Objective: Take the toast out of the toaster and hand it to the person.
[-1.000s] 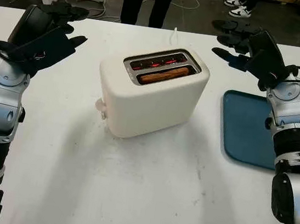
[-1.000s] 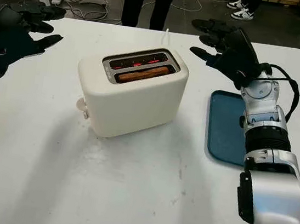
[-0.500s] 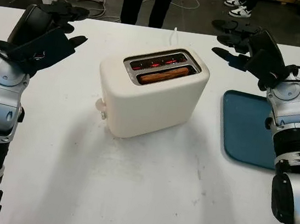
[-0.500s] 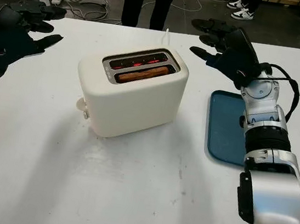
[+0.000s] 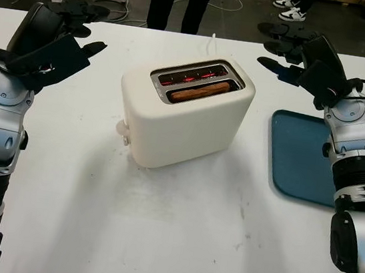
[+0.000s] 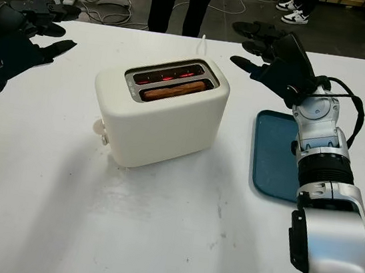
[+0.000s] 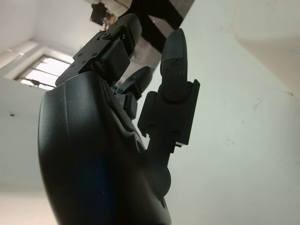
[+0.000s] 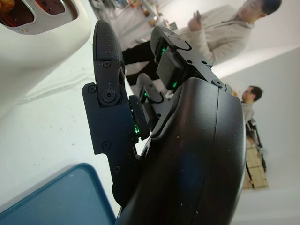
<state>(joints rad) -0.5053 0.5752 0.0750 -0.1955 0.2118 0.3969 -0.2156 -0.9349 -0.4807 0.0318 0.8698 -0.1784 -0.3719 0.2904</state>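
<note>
A cream toaster (image 5: 184, 113) stands in the middle of the white table (image 5: 177, 230). A browned slice of toast (image 5: 199, 91) sits low in its nearer slot, and the farther slot glows red inside. My left hand (image 5: 65, 30) hovers open over the table's far left, well apart from the toaster. My right hand (image 5: 297, 54) is open too, held above the far right of the table beyond a blue tray. A person's dark-trousered legs (image 5: 180, 1) stand behind the table's far edge.
A blue tray (image 5: 301, 155) lies flat at the right side of the table under my right forearm. A white cord (image 5: 213, 43) runs from the toaster toward the far edge. Cables and shoes lie on the floor beyond.
My left hand has drifted slightly up and away toward the far edge. The toaster, toast and right hand have not moved.
</note>
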